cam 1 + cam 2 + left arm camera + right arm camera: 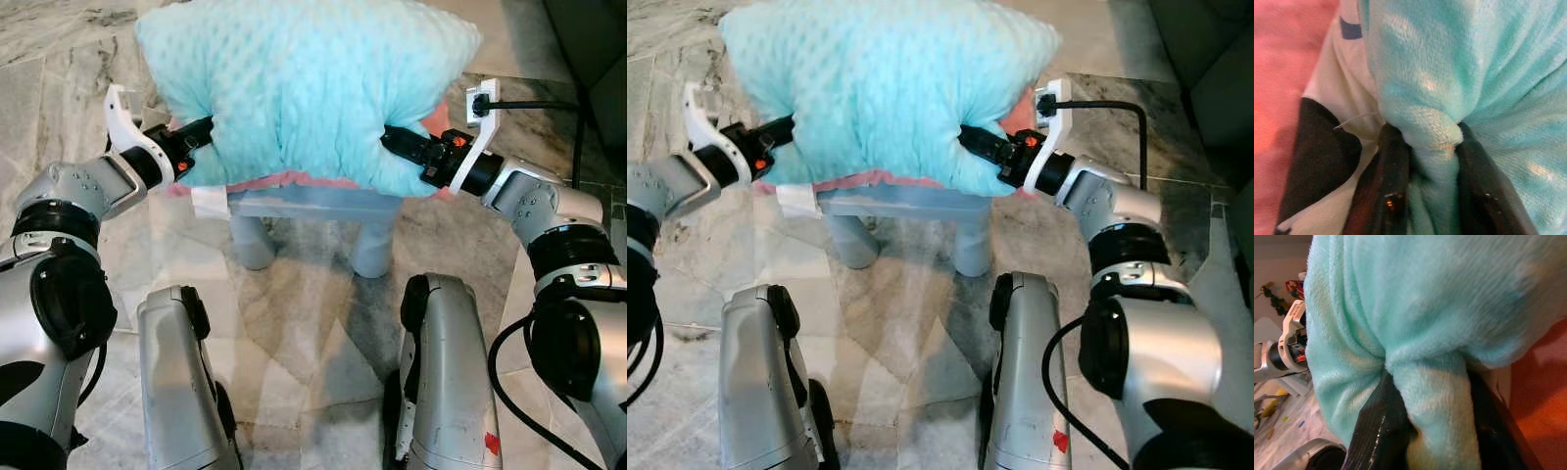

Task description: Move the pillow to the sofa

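A plush turquoise pillow with a pink underside edge is held up in front of me over a small light-blue stool. My left gripper is shut on the pillow's left side, my right gripper on its right side. In the left wrist view a fold of turquoise fabric is pinched between the two black fingers. The right wrist view shows another fold clamped between that gripper's fingers. The fingertips are buried in the plush.
The floor is marble tile. A dark sofa stands at the upper right. A white tag hangs under the pillow's left corner. My two legs stand close before the stool.
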{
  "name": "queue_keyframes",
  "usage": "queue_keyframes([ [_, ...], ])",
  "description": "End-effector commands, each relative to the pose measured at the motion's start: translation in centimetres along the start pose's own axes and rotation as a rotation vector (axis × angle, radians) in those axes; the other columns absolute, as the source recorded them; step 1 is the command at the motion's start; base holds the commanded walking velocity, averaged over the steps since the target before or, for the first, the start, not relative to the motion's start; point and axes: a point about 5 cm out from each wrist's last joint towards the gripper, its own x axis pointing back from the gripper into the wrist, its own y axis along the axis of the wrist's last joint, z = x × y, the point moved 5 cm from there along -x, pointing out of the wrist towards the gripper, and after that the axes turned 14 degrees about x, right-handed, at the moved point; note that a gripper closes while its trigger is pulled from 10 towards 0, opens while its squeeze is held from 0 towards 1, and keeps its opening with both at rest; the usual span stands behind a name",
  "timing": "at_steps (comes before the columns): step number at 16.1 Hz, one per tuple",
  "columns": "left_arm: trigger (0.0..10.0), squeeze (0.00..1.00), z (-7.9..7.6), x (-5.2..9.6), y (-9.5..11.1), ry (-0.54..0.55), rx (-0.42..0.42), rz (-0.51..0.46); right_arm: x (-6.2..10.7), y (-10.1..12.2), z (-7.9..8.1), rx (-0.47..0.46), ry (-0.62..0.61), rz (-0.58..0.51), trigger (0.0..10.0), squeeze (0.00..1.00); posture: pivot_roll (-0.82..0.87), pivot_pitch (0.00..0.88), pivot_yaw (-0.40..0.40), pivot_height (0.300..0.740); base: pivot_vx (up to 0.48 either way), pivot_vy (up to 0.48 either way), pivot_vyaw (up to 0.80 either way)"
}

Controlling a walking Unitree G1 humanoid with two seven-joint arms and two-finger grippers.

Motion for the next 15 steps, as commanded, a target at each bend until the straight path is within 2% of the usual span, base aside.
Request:
queue_keyframes([
  [1,0.0,0.0,0.9,0.9,1.4,0.029,-0.032,-0.063,-0.3,-0.2,0.1,0.025,-0.022,-0.011,0.0,0.0,-0.01,0.266,0.026,0.366,0.0,0.0,0.0],
  [3,0.0,0.0,0.9,1.2,2.0,0.022,-0.075,-0.102,-0.5,-0.3,0.2,0.061,-0.038,-0.014,0.0,0.0,0.0,0.209,0.027,0.366,0.0,0.0,0.0],
  [4,0.0,0.0,2.0,1.7,2.5,0.053,-0.219,-0.15,-0.8,-0.1,0.7,0.101,-0.048,-0.05,0.0,0.0,-0.01,0.145,0.03,0.366,0.0,0.0,0.0],
  [5,0.0,0.0,2.2,1.8,2.4,0.059,-0.242,-0.153,-0.8,-0.2,0.7,0.106,-0.048,-0.054,0.0,0.0,-0.01,0.145,0.03,0.366,0.0,0.0,0.0],
  [6,0.0,0.0,2.9,2.0,2.3,0.07,-0.259,-0.182,-1.0,-0.7,1.1,0.127,-0.049,-0.053,0.0,0.0,-0.01,0.098,0.032,0.366,0.0,0.0,0.0],
  [7,0.0,0.0,3.5,2.2,2.0,0.069,-0.316,-0.224,-1.0,-1.0,1.6,0.146,-0.068,-0.073,0.0,0.0,-0.01,0.031,0.032,0.366,0.0,0.0,0.0],
  [8,0.0,0.0,3.5,2.3,1.6,0.058,-0.395,-0.249,-1.0,-1.4,2.1,0.165,-0.092,-0.087,0.0,0.0,-0.01,0.0,0.031,0.366,0.0,0.0,0.0],
  [9,0.0,0.0,3.4,2.4,1.5,0.05,-0.44,-0.28,-0.9,-1.7,2.5,0.163,-0.117,-0.104,0.0,0.0,-0.01,0.0,0.03,0.366,0.0,0.0,0.0],
  [12,0.0,0.0,3.5,2.6,1.4,0.076,-0.486,-0.406,-0.8,-2.7,3.1,0.18,-0.188,-0.129,0.0,0.0,-0.02,0.0,0.041,0.366,0.0,0.0,0.0],
  [14,0.0,0.0,4.2,2.9,-0.3,0.096,-0.55,-0.45,-0.3,-4.2,3.8,0.184,-0.257,-0.128,0.0,0.0,-0.03,0.0,0.049,0.366,0.0,0.0,0.0],
  [15,0.0,0.0,5.0,3.1,-1.2,0.123,-0.534,-0.468,0.1,-5.1,4.2,0.191,-0.289,-0.118,0.0,0.0,-0.03,0.0,0.054,0.366,0.0,0.0,0.0],
])
